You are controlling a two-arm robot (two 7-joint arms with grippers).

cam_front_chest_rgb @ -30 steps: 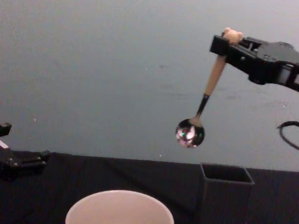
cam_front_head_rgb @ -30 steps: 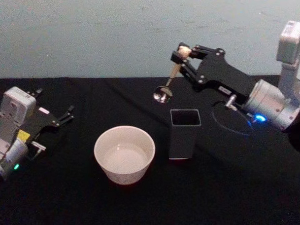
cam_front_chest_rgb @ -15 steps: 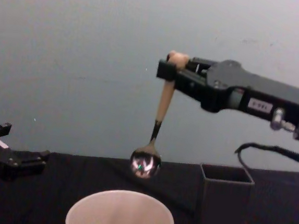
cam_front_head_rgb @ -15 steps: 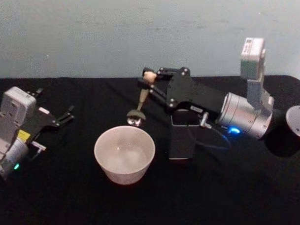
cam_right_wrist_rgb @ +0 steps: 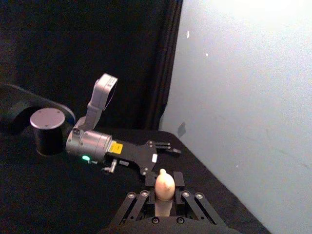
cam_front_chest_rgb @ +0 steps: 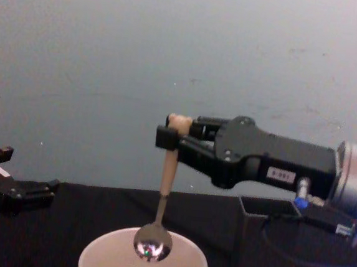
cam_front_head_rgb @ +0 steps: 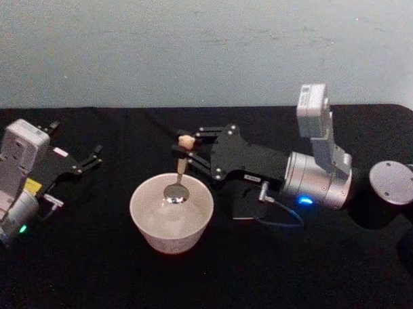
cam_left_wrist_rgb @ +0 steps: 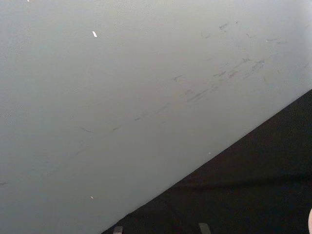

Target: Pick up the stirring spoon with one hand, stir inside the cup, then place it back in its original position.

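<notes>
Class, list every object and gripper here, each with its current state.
Wide cream-white cup: upright.
Beige bear-headed stirring spoon: gripped, hanging upright, bowl at cup's rim.
Dark grey square holder: upright.
Right gripper: shut on spoon's top.
Left gripper: open, parked at left.

Wall (cam_front_head_rgb: 197,46): pale grey-blue, plain, faintly scuffed. Bench (cam_front_head_rgb: 256,278): black cloth cover, reaching the wall. Curtain (cam_right_wrist_rgb: 97,48): black, beside wall's edge.
</notes>
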